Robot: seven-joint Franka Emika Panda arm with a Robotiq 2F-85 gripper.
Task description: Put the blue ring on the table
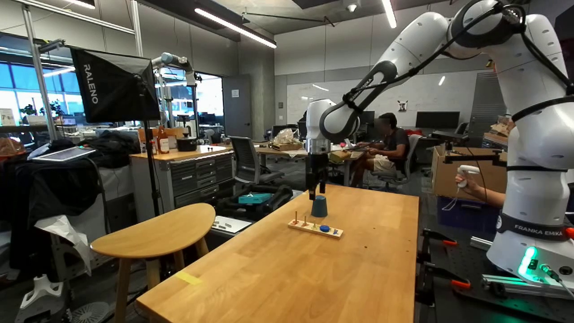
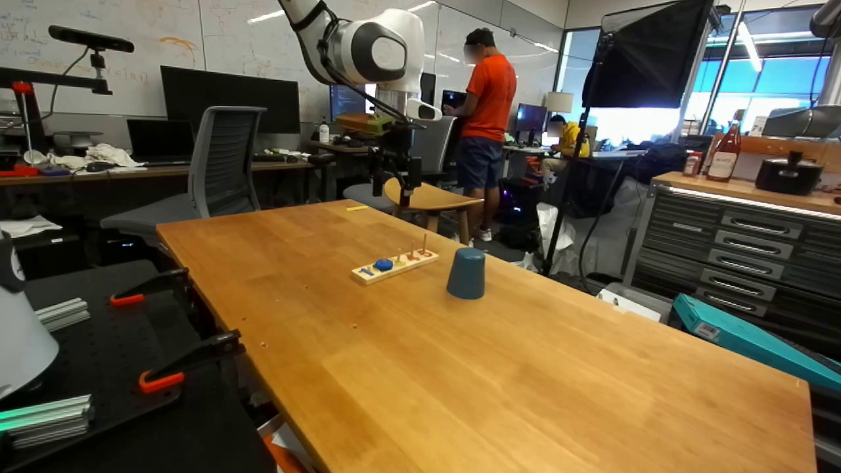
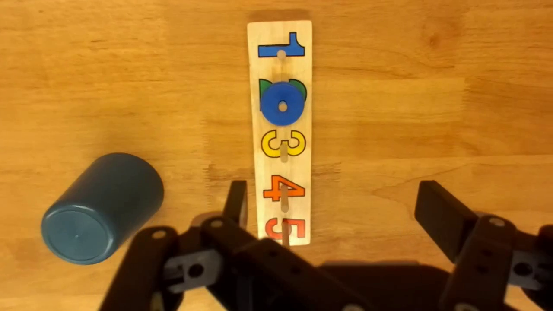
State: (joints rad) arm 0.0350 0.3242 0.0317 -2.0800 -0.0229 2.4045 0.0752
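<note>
The blue ring [image 3: 274,96] sits around the peg at number 2 of a flat pale wooden base [image 3: 298,167]. The ring also shows in both exterior views [image 1: 324,229] [image 2: 383,264]. The base lies on the honey-coloured table [image 1: 287,278], which also shows in the wrist view [image 3: 389,108]. My gripper [image 3: 332,203] is open and empty, fingers pointing down, above the table. In the wrist view its left finger is beside the number 4 and 5 end of the base, and the ring lies beyond the fingertips. The gripper also shows in both exterior views [image 1: 317,192] [image 2: 393,190].
A dark teal cup [image 3: 116,190] stands upside down on the table close to the base, also in both exterior views [image 1: 319,208] [image 2: 466,274]. Upright pegs rise from the base. An oval wooden table [image 1: 157,231] stands beside the long table. Clamps [image 1: 441,237] grip the edge of the black surface beside the robot.
</note>
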